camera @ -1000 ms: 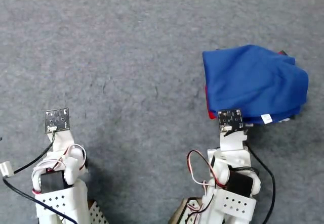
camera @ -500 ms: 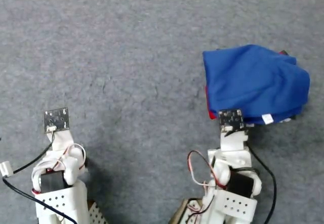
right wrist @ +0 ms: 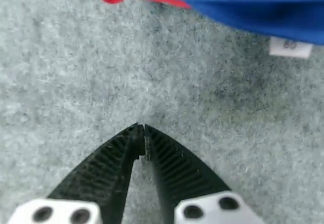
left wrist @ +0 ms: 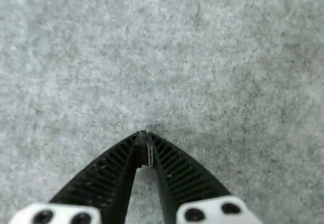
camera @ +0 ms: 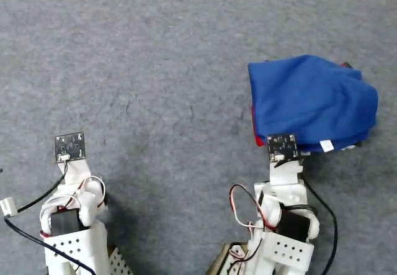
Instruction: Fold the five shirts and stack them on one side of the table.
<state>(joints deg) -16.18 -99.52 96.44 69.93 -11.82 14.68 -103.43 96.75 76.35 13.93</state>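
The folded blue shirt (camera: 313, 101) lies on top of a pile by the right edge of the grey table (camera: 155, 70), about midway between its far and near edges. A red shirt (camera: 255, 133) peeks out beneath it along the pile's left side, and a white tag (camera: 326, 145) hangs at the near edge. The right gripper (right wrist: 141, 135) sits just near of the pile, its jaws pressed together on nothing. The left gripper (left wrist: 143, 143) is over bare table near the near left corner, jaws likewise closed and empty.
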